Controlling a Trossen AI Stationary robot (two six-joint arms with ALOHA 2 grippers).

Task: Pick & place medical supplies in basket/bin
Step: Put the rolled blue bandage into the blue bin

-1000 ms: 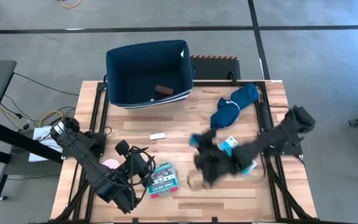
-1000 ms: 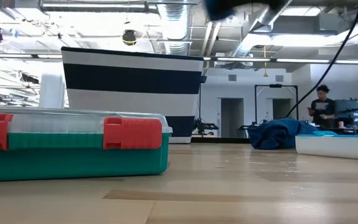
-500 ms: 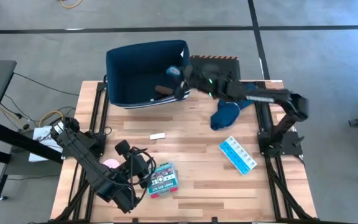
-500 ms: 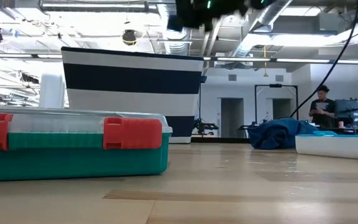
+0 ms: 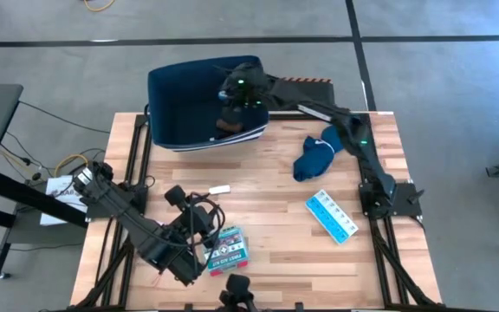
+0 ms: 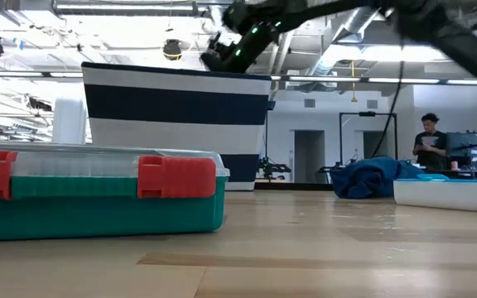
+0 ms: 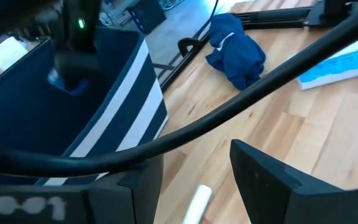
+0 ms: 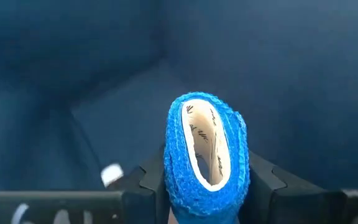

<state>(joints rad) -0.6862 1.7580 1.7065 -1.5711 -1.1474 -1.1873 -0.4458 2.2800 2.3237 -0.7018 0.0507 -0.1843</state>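
**Blue roll held over the navy bin**

The navy bin (image 5: 180, 95) stands at about 11 o'clock on the table (image 5: 267, 217), its striped wall facing me in the low view. Inside it lies a brown oblong (image 5: 229, 126) near the 5 o'clock corner of its floor, and something small and white sits lower down on the floor; I cannot tell what it is.

My right gripper (image 5: 235, 94) reaches across from the 3 o'clock side, arm stretched long over the bin's right rim, fingers pinched onto a blue bandage roll (image 8: 207, 149), squeezed into an oval, above the bin's interior.

My left gripper (image 5: 199, 227) waits raised at 7 o'clock, fingers parted and empty, just beside the teal first-aid box (image 5: 228, 250). A small white stick (image 5: 219, 189) lies mid-table, the blue cloth (image 5: 323, 147) at 2 o'clock, the pill strip (image 5: 331, 216) at 4 o'clock.
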